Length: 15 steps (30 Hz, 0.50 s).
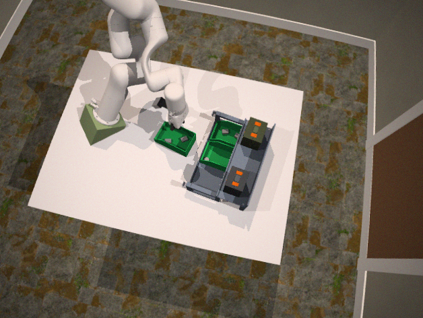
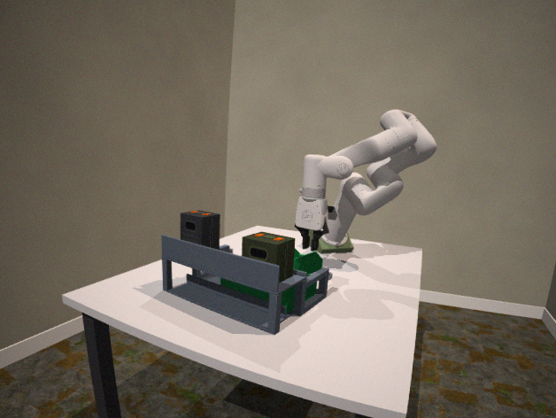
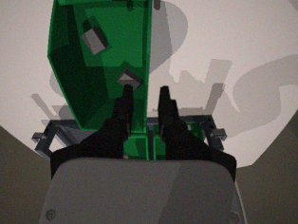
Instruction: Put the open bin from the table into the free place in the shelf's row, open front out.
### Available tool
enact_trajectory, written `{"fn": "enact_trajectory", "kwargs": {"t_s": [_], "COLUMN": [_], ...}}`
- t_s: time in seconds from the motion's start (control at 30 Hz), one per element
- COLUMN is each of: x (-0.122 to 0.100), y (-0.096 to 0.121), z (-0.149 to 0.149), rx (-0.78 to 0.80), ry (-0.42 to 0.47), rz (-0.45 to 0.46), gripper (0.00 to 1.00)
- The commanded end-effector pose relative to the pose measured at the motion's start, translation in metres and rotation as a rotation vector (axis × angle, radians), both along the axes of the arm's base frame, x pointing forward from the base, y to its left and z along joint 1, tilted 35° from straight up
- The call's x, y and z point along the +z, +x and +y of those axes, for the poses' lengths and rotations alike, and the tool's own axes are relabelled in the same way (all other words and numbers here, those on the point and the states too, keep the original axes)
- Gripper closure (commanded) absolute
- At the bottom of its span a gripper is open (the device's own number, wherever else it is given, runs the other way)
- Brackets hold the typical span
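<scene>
The green open bin (image 1: 176, 137) (image 3: 114, 54) stands on the table, between the robot's base and the shelf, with grey parts (image 1: 184, 139) (image 3: 94, 40) in it. My gripper (image 1: 177, 125) (image 2: 310, 247) (image 3: 146, 96) is partly open and empty. Its fingertips are above one long side wall, one on each side of it in the wrist view; their exact height over the rim is hard to tell. The grey shelf (image 1: 202, 195) (image 2: 220, 261) holds two green bins side by side, one (image 1: 228, 128) at the end and one (image 1: 218, 154) in the middle. The free place (image 1: 207, 177) is beside the middle bin.
An olive box (image 1: 254, 133) (image 2: 268, 251) and a dark grey box (image 1: 236, 180) (image 2: 199, 228), both with orange marks on top, stand on the shelf's rear board, above the bins' rear ends. The shelf's end rails rise at both sides of the row.
</scene>
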State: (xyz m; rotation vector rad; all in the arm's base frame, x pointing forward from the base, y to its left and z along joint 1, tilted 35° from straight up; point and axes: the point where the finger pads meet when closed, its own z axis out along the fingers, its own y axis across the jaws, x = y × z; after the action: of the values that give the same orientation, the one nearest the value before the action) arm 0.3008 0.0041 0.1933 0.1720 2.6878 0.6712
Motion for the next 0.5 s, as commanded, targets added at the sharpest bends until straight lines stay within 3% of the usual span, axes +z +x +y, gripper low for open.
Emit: {"fn": "enact_trajectory", "kwargs": {"t_s": [0.0,0.47], "x": [0.0011,-0.0071], "y": [0.0006,0.0044], "z": [-0.0006,0.0037], "rx": [-0.001,-0.001], "ry": [0.0,0.0], "rz": [-0.003,-0.003], "gripper": [0.72,0.72]}}
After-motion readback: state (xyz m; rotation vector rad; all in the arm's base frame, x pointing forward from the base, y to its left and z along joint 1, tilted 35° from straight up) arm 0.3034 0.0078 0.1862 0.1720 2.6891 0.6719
